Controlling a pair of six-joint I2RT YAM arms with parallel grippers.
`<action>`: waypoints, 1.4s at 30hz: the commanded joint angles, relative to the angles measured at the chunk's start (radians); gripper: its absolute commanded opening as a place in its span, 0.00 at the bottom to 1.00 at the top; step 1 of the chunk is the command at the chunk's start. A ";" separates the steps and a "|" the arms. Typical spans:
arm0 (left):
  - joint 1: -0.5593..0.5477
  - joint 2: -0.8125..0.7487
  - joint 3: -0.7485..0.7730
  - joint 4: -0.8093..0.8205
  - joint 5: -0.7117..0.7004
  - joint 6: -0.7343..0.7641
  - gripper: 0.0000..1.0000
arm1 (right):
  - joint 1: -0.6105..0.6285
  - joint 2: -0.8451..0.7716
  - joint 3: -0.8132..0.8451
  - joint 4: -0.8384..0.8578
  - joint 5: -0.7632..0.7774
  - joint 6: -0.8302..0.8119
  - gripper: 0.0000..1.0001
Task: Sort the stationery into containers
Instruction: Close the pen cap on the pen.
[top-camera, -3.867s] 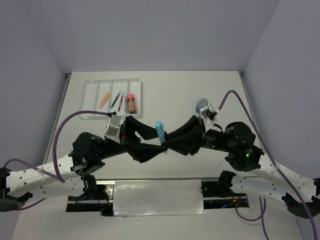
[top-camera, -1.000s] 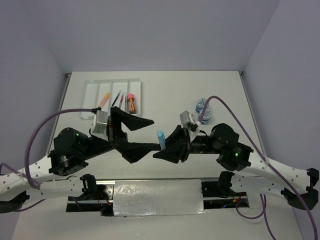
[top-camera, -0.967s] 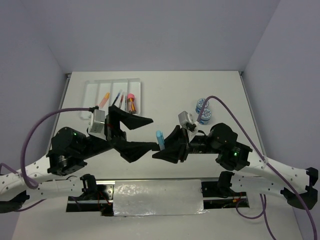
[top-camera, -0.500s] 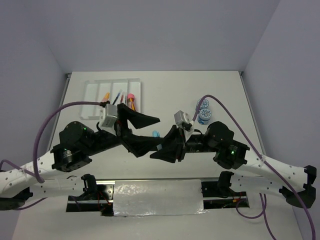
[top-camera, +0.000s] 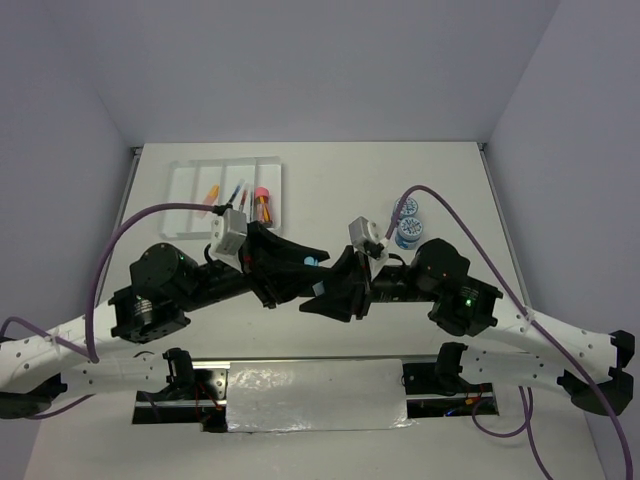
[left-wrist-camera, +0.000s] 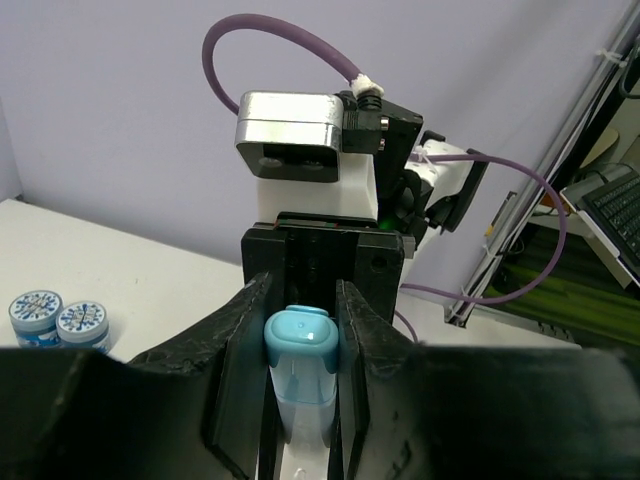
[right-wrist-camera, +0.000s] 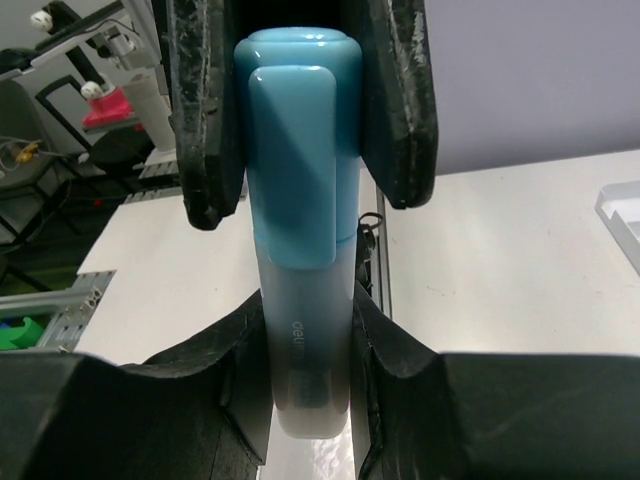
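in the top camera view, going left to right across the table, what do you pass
white tray → pale blue tube, held up off the table mid-view → two blue-lidded tubs

Left claw (left-wrist-camera: 300, 335), right claw (right-wrist-camera: 305, 395) tip-to-tip, both clamped

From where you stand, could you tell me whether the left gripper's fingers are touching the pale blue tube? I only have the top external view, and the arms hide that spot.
Observer: Yes. In the right wrist view, the left gripper has a finger against each side of the pale blue tube, at its cap.
Operator: Thank you. Is the right gripper gripping it as well?
Observer: Yes. The right gripper is shut on the tube's translucent lower body.
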 joint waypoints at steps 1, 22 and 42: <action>0.002 -0.006 -0.050 0.025 -0.006 -0.030 0.00 | 0.007 0.007 0.126 0.046 0.007 -0.044 0.00; -0.136 0.139 -0.604 0.505 0.078 -0.296 0.00 | -0.038 0.388 0.903 -0.313 -0.074 -0.244 0.00; -0.142 -0.035 -0.020 -0.373 -0.680 -0.147 0.00 | -0.056 0.076 0.177 -0.106 0.098 -0.196 0.87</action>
